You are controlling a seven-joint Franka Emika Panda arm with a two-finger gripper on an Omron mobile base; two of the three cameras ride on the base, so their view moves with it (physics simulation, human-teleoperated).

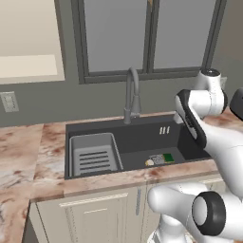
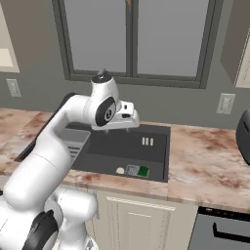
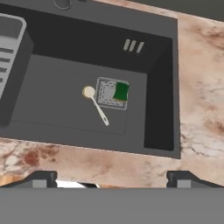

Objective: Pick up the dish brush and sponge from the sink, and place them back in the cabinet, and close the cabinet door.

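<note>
Nothing is getting stowed yet: dish brush [image 3: 96,105] and sponge [image 3: 121,92] are both lying on the floor of the sink [image 3: 162,87], near its drain, while the tool [image 3: 112,179] is hanging released above, empty.

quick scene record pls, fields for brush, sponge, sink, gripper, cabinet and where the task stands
dish brush: lying flat on the sink floor, round cream head away from the front wall, handle angled toward it
sponge: green, lying on the square drain grate right beside the brush
sink: dark basin, ribbed grey drainer tray at its left end, arched faucet behind
gripper: open, above the sink's front counter edge, holding nothing
cabinet: pale interior and shelf showing at upper left, so open
task stage: nothing picked up yet
</note>
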